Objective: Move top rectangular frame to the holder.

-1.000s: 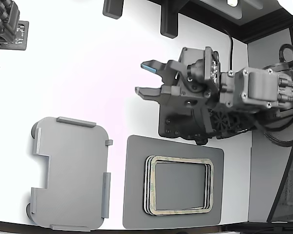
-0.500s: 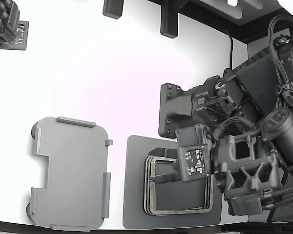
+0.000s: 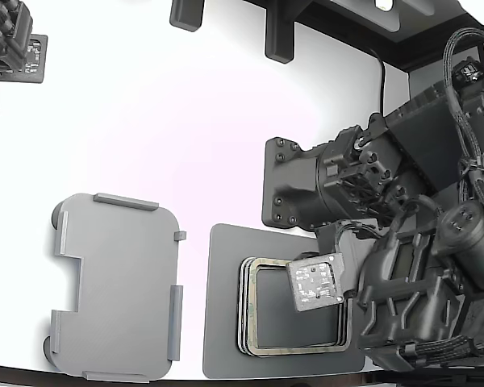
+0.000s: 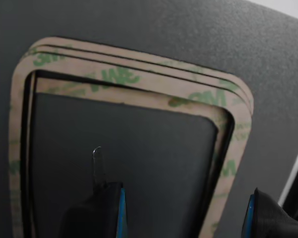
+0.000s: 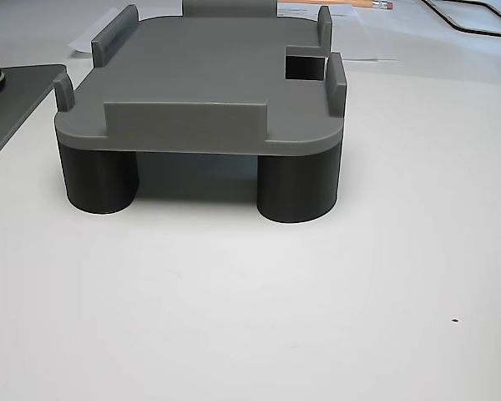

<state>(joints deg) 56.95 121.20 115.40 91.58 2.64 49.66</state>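
Uppermost on a small stack of like frames, the top rectangular frame (image 4: pixel 139 91) is seen lying flat on a dark grey mat (image 3: pixel 222 322) on the white desk (image 3: pixel 145 121), near the exterior view's lower right. Directly over it the fingers (image 4: pixel 109 208) are held apart and empty, one tip above the frame's open centre and the other beyond its far rail. Well apart, toward the exterior view's left, the holder (image 3: pixel 117 282) is seen bare, raised on round dark legs.

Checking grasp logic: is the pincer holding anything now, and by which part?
Nothing held. The pincer is open above the top rectangular frame, one fingertip over its open centre and the other beyond its far rail.
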